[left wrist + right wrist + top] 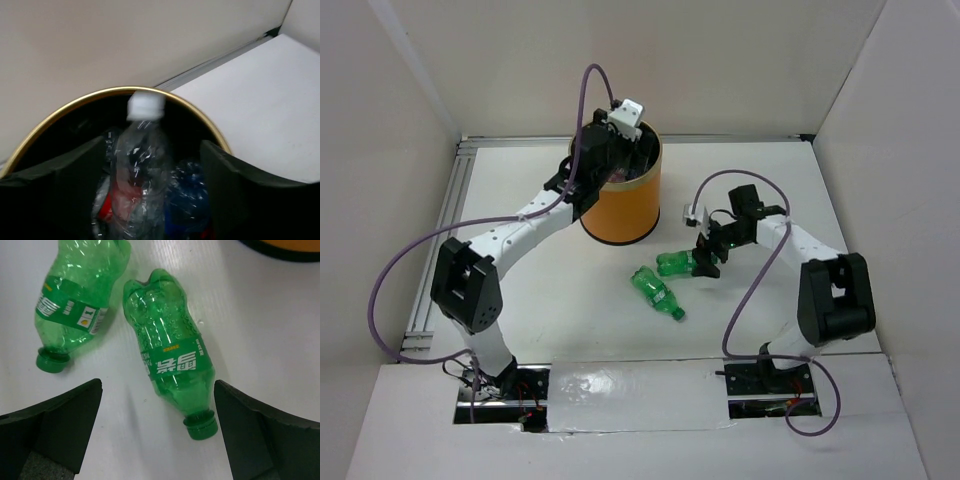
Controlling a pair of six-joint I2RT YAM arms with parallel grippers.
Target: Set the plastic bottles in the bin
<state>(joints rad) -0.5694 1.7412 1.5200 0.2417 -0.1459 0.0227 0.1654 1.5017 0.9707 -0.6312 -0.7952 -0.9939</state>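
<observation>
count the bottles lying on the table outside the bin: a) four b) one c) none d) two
d: one green bottle and a second green bottle lie on their sides on the white table, both outside the orange bin.

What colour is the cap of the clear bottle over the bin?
The cap is white; best seen in the left wrist view.
</observation>
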